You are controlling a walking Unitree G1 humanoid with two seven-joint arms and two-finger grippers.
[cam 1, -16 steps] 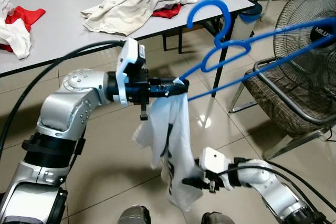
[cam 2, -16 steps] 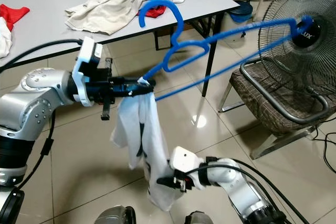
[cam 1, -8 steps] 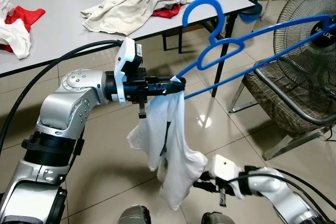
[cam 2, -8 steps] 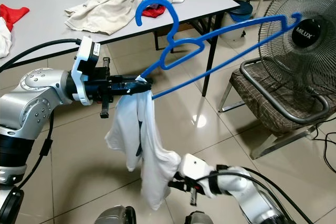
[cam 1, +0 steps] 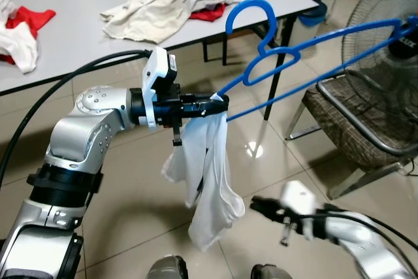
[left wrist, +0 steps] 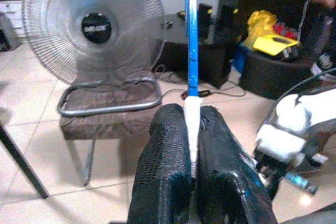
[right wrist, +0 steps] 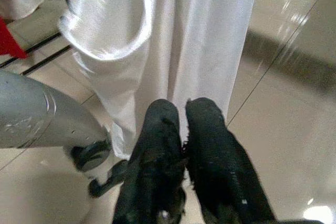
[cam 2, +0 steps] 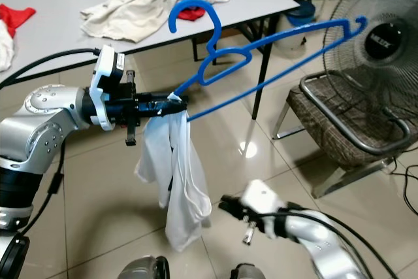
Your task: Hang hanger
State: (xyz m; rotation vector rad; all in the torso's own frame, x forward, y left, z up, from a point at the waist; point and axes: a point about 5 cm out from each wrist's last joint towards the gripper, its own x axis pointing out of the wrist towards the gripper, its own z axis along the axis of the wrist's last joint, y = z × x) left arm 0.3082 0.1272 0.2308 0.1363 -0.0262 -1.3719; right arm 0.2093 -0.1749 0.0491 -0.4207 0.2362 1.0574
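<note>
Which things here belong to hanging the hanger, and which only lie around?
For the job: blue hanger, white garment on it, left gripper holding the hanger's end, right gripper near the garment.

Lying about: clothes on the table, fan, chair.

Head stereo pair looks forward and down from above, both eyes sharing the grey table (cam 1: 78,37), blue plastic hanger (cam 1: 281,57) and hanging white garment (cam 2: 176,181). Left wrist cam looks close along its fingers toward the round pedestal fan (left wrist: 94,27). Right wrist cam faces the garment, close.
</note>
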